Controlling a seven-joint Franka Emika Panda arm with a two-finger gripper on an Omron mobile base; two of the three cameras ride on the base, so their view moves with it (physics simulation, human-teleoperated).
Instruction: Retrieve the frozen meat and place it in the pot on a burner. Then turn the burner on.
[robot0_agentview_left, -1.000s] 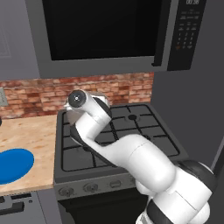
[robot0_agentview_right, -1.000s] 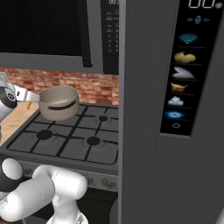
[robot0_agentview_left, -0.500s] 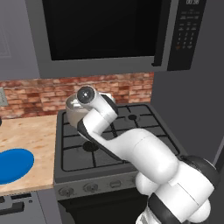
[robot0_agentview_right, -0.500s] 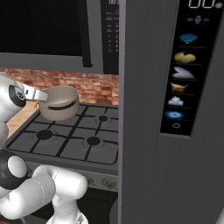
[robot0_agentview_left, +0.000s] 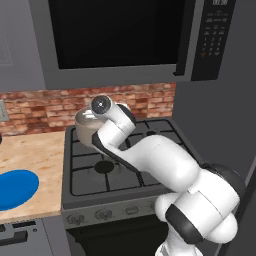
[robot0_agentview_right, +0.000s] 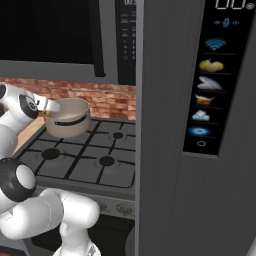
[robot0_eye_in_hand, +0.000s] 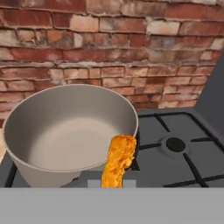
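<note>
My gripper (robot0_eye_in_hand: 114, 183) sat at the bottom centre of the hand view, clamped on the frozen meat (robot0_eye_in_hand: 118, 159), an orange-yellow strip sticking up from it and overlapping the near rim of the pot (robot0_eye_in_hand: 65, 131). Pot took the left and centre of that frame, empty, on the rear left burner of the stove (robot0_eye_in_hand: 175, 144), brick wall (robot0_eye_in_hand: 113, 39) across the top. In the left base view the pot (robot0_agentview_left: 86, 125) showed left of centre, mostly hidden behind my wrist, stove (robot0_agentview_left: 100, 170) below it, blue plate (robot0_agentview_left: 15, 189) at the lower left on the bench (robot0_agentview_left: 30, 155), microwave (robot0_agentview_left: 115, 35) across the top. In the right base view the pot (robot0_agentview_right: 69, 119) was at the left middle, my gripper (robot0_agentview_right: 50, 107) touching its left rim edge in the picture, a speck of orange just visible there. Fridge panel (robot0_agentview_right: 210, 75) filled the right side.
</note>
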